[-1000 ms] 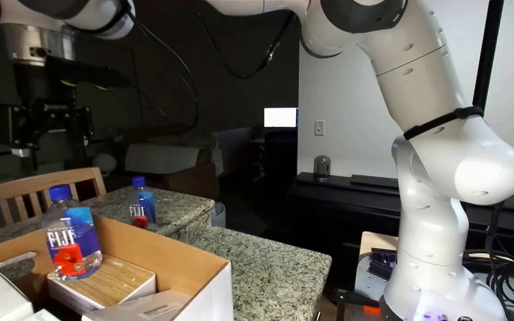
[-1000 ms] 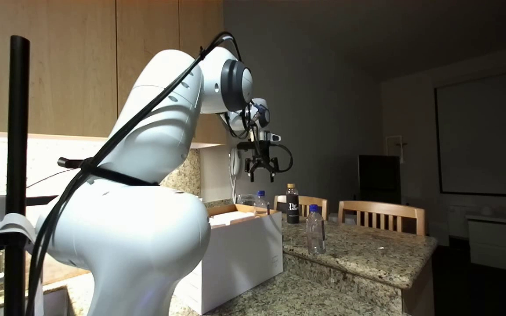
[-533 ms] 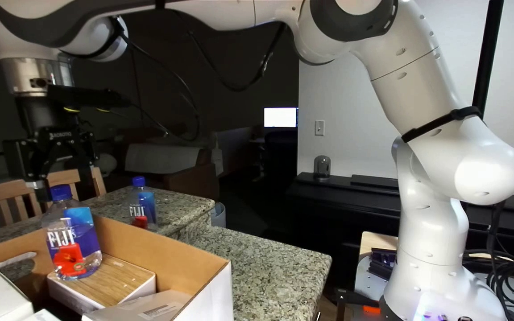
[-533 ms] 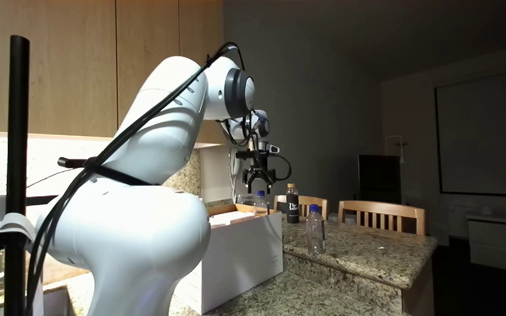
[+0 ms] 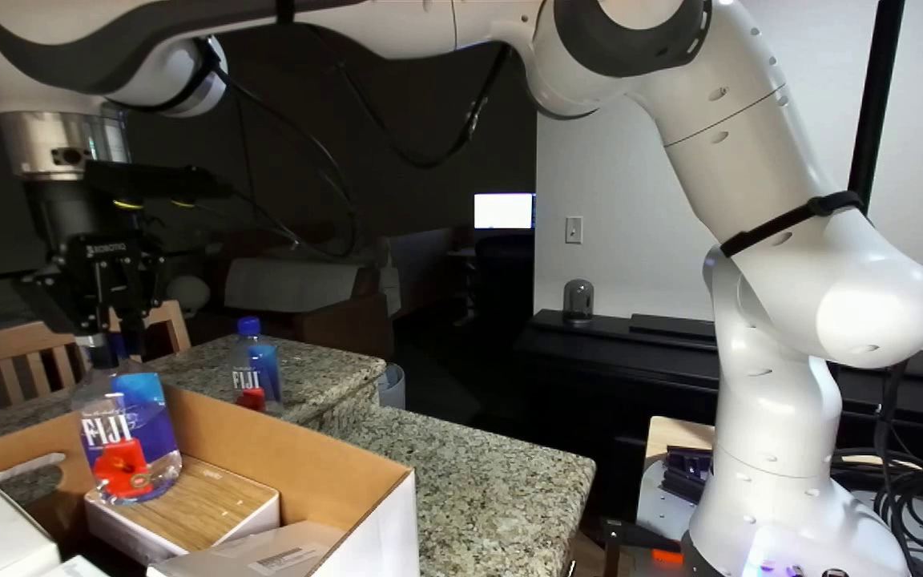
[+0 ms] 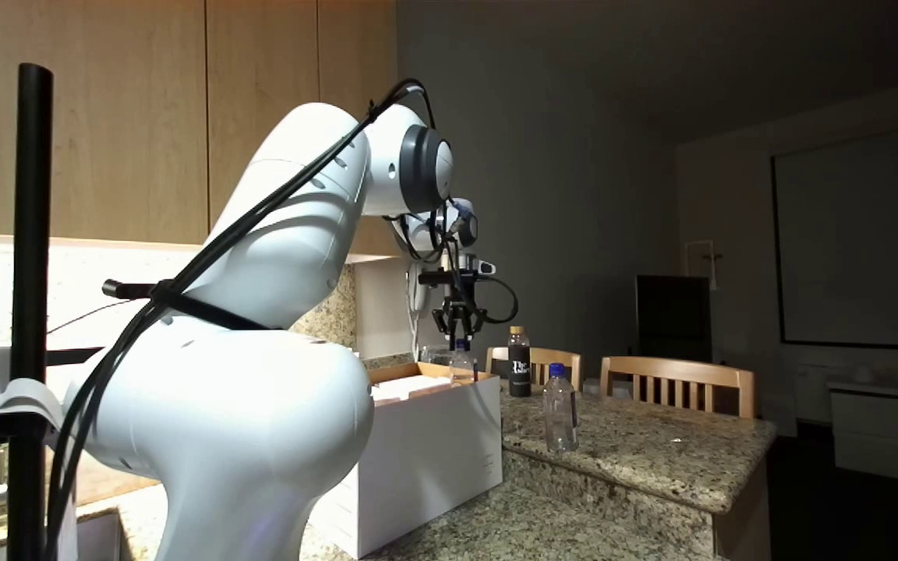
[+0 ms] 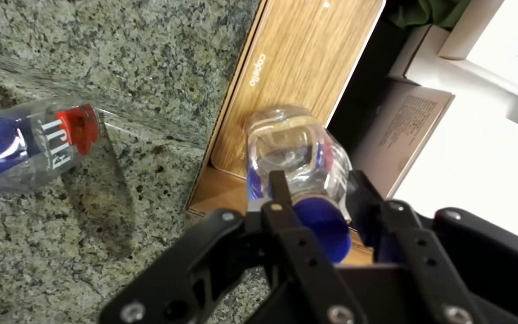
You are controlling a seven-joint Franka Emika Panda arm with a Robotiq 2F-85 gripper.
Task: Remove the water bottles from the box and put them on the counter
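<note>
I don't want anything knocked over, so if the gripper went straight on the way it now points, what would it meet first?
Probably the bottle in the box: the gripper points down at it, the blue cap between its fingers. Exact depth is unclear.

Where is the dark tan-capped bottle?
In an exterior view, the dark bottle stands right of centre on the speckled granite counter, left of the clear plastic water bottle there.

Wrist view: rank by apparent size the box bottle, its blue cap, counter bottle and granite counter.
1. Granite counter
2. Box bottle and counter bottle: unsure, the former partly covered, the latter cropped
3. Blue cap
</note>
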